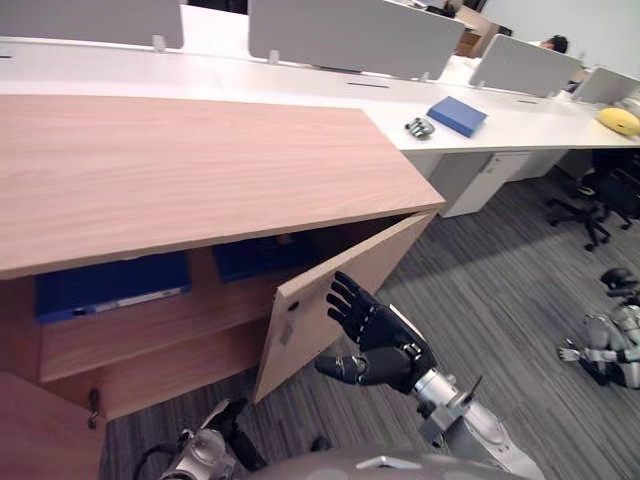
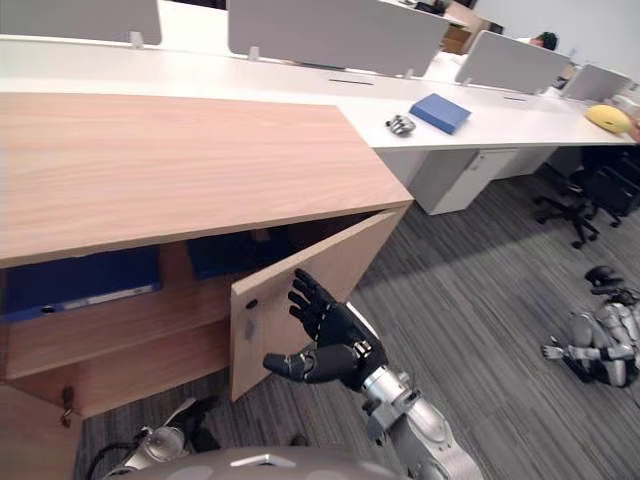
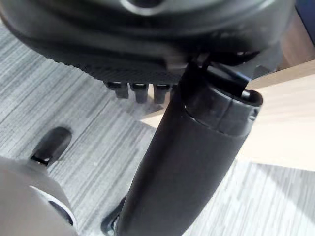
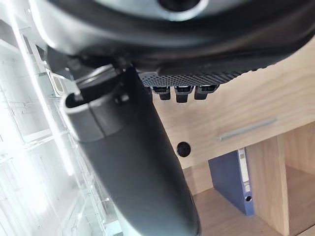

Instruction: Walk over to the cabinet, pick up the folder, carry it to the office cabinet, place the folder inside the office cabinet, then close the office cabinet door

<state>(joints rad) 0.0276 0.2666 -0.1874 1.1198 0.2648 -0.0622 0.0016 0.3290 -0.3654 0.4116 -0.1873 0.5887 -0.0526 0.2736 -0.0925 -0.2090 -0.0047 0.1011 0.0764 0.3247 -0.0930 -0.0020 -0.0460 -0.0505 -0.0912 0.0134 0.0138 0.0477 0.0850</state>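
Note:
The wooden office cabinet (image 1: 180, 170) stands in front of me with its right door (image 1: 340, 300) swung partly open. Inside, a blue folder (image 1: 110, 285) lies on the upper shelf at the left. A second blue folder (image 1: 255, 255) sits in the compartment behind the door. My right hand (image 1: 375, 335) is open, its straight fingers raised at the door's outer face, near its free edge; contact cannot be told. My left hand (image 1: 232, 425) hangs low by the cabinet's front, relaxed and holding nothing.
White desks (image 1: 300, 80) with grey dividers run behind the cabinet. On them lie a blue box (image 1: 457, 115), a small silver thing (image 1: 420, 127) and a yellow thing (image 1: 620, 121). To the right on the grey carpet are an office chair (image 1: 590, 205) and another robot (image 1: 610, 340).

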